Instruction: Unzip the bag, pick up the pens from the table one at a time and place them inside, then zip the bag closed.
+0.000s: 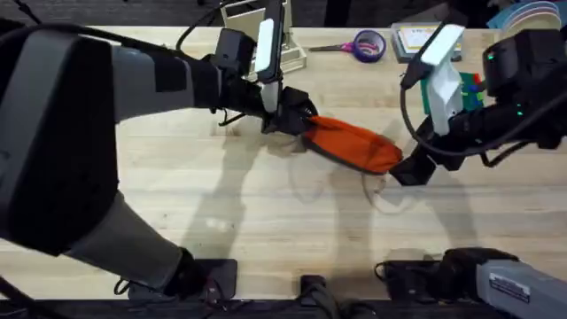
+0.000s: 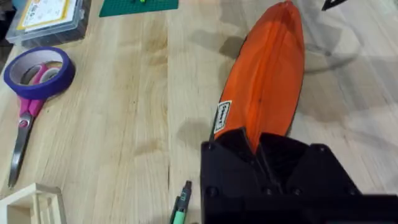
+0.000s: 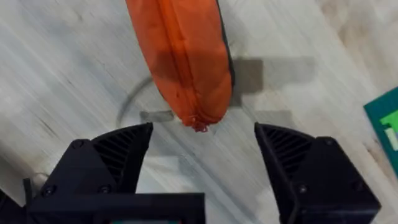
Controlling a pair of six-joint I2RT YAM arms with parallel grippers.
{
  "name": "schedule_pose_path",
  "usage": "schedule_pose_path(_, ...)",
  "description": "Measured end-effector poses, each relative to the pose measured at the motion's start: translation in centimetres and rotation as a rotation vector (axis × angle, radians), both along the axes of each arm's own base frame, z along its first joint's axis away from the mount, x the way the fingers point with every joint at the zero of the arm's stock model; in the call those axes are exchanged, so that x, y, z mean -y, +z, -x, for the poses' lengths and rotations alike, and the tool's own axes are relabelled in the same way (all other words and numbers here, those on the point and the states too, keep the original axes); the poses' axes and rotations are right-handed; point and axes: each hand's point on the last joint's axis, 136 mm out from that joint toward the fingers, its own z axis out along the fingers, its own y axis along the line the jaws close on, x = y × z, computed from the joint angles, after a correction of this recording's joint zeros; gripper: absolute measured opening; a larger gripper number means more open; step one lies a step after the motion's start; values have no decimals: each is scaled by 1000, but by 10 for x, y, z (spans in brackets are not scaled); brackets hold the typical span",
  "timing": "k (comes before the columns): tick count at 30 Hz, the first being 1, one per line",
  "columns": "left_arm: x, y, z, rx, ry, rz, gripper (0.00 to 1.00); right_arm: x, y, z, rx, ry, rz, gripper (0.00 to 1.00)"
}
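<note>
Overhead, the orange bag (image 1: 353, 143) lies aslant near the table's (image 1: 266, 221) middle, towards the far edge, its zip apparently shut. The left gripper (image 1: 292, 115) pinches one end; the right gripper (image 3: 202, 155) hovers with fingers spread just beyond the other end, touching nothing. A green pen (image 2: 180, 208) lies beside the left gripper. If the right gripper closes short of the zip pull, it may grab fabric and drag the bag instead of unzipping.

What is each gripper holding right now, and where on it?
The left gripper clamps one end of the bag. The right gripper is open at the other end, holding nothing.
</note>
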Motion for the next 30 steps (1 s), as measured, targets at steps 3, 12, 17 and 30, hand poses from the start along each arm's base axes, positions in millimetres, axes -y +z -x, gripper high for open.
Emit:
schedule_pose_path(3,0,0,0,0,0,0,42,1,-8,0,-33,-2,7,958)
schedule_pose_path(12,0,0,0,0,0,0,42,1,-24,1,-104,-1,6,812)
schedule_pose_path(17,0,0,0,0,0,0,42,1,-25,-2,-99,-1,6,602)
schedule_pose_path(30,0,0,0,0,0,0,43,-1,-25,-2,-97,6,-4,34)
